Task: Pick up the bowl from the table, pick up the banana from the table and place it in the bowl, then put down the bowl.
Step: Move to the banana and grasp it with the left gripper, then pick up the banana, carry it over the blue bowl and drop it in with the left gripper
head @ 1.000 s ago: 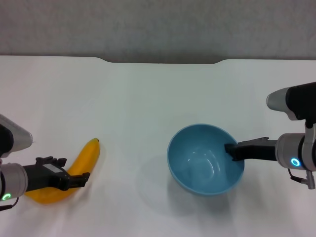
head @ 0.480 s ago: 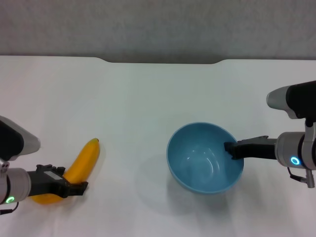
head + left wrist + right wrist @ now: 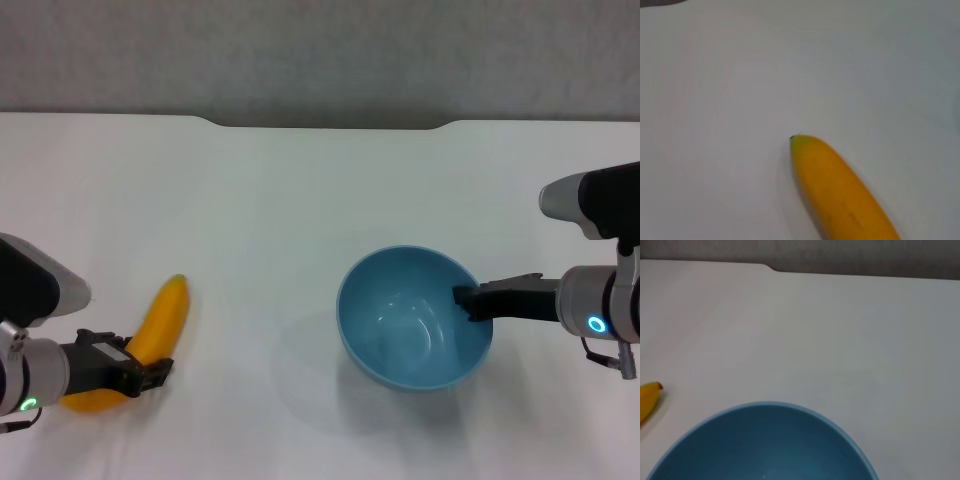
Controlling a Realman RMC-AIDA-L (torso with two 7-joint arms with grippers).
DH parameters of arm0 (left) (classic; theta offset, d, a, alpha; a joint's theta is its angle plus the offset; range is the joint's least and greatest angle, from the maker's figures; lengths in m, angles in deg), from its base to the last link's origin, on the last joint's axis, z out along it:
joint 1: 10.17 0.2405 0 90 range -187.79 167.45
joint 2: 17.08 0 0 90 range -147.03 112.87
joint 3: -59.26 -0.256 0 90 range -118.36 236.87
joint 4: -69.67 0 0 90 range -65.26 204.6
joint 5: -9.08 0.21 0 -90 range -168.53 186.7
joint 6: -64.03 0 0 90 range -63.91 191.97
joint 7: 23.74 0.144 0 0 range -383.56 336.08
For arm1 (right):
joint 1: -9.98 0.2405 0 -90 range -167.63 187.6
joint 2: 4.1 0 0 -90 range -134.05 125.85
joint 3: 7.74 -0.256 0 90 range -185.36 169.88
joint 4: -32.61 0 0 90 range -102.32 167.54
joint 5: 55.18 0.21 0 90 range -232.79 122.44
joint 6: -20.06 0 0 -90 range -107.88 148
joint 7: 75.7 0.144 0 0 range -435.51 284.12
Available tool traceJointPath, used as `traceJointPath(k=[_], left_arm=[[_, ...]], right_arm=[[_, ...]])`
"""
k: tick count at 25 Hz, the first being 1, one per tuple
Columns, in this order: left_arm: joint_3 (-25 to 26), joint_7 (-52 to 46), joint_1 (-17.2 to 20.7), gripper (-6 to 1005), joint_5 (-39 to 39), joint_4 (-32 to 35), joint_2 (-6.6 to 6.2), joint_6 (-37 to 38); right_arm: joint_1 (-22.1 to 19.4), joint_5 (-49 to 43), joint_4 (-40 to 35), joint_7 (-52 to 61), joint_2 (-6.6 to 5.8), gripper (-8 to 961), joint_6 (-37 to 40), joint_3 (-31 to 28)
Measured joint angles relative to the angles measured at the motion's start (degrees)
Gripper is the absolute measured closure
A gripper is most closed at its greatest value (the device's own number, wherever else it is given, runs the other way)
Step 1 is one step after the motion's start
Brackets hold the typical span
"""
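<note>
The white bench (image 3: 300, 200) fills nearly the whole view, its far edge notched against a grey wall. The light blue bowl (image 3: 415, 318) sits tilted right of centre, casting a shadow on the bench to its left; the right end effector (image 3: 472, 300) is clamped on its right rim. The banana (image 3: 150, 335) is near the left edge, long axis running from near-left to far-right, dark tip pointing away. Its near end is hidden behind the left end effector (image 3: 135, 372), closed on it.
</note>
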Motion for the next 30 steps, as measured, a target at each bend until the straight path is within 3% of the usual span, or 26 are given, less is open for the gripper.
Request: traceJointPath(k=[2, 7, 13, 17, 23, 30], left_arm=[[-0.15, 0.06, 0.09, 266, -0.21, -0.17, 0.02, 0.05], [-0.17, 0.32, 0.09, 459, -2.08, -0.32, 0.05, 0.15], [-0.21, 0.33, 1.97, 483, -6.31, -6.78, 0.02, -0.2], [-0.45, 0.21, 3.41, 483, -12.0, -11.68, 0.03, -0.67], [-2.83, 2.91, 3.89, 483, -23.91, -17.49, -0.13, -6.22], [-4.4, 5.11, 2.89, 483, -32.93, -18.42, -0.01, -9.32]], right_arm=[[0.0, -0.03, -0.07, -0.07, 0.0, 922, 0.04, 0.0], [0.0, 0.4, -0.17, -0.71, 0.0, 922, 0.69, 0.02], [0.66, 0.46, -0.47, -0.74, -0.08, 922, 0.7, 0.01], [4.23, 0.71, -2.72, -0.25, 0.09, 921, 0.6, 0.06], [10.03, 5.49, -12.19, -1.52, 0.21, 922, 1.74, 1.75], [13.32, 11.1, -15.76, -3.87, 0.31, 921, 3.51, 4.89]])
